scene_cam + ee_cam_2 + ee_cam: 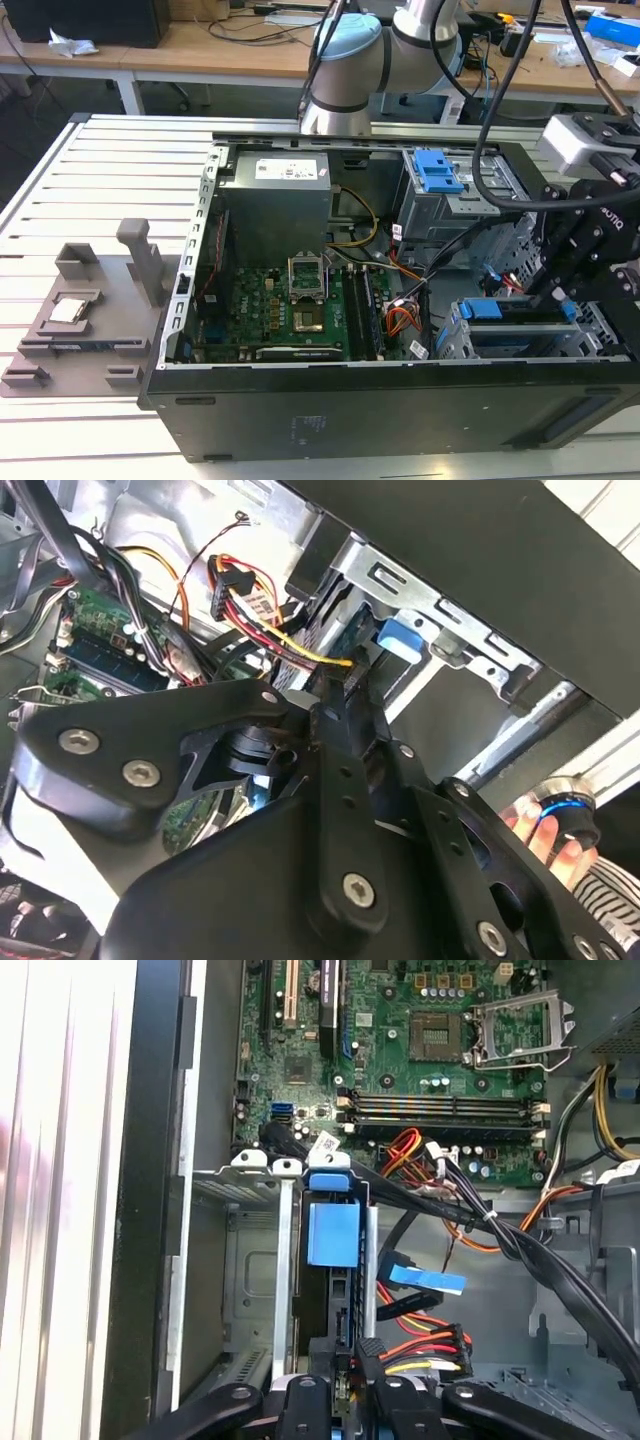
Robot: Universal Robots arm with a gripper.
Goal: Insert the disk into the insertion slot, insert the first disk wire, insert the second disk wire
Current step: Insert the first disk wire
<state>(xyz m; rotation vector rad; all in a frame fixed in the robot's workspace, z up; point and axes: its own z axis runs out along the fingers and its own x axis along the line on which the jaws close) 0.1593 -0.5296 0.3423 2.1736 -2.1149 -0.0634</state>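
Here, a bright-blue-framed disk (333, 1232).

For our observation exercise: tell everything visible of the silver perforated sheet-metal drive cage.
The silver perforated sheet-metal drive cage lies inside the black computer case, at the exterior view's right. It has rectangular bays; a bright blue plastic carrier sits in one. The black gripper hangs over it; contact cannot be told.

bright even light, table (60, 1160) glare washed white; soft shadows
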